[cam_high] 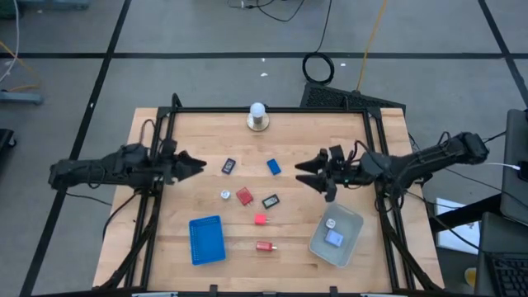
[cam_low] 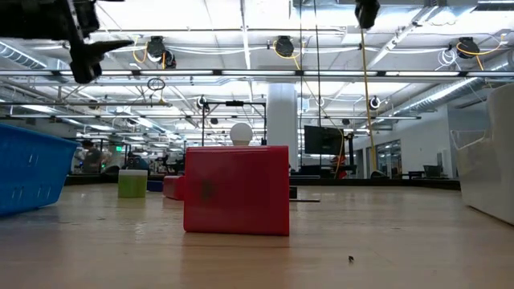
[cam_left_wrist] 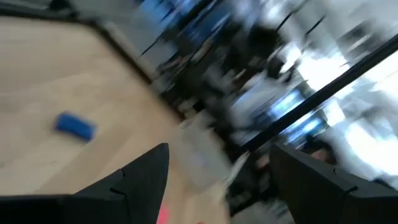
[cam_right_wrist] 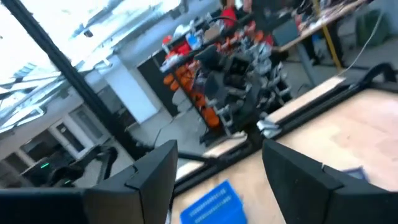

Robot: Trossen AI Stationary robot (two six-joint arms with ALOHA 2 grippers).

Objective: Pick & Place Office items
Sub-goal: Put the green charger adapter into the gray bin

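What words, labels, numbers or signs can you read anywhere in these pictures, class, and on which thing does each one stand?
No text can be read in any view.
The black rectangle carries a pale label: too small to read.
The second black rectangle also carries a pale label: too small to read.
The red block shows only a faint dark smudge on its face: no letters can be made out.
Screens and fittings in the room behind are too blurred to read.

Two dark, slim jointed arms with black cables trailing along them; the left gripper and right gripper end in matte black, tapered, wedge-shaped fingers.
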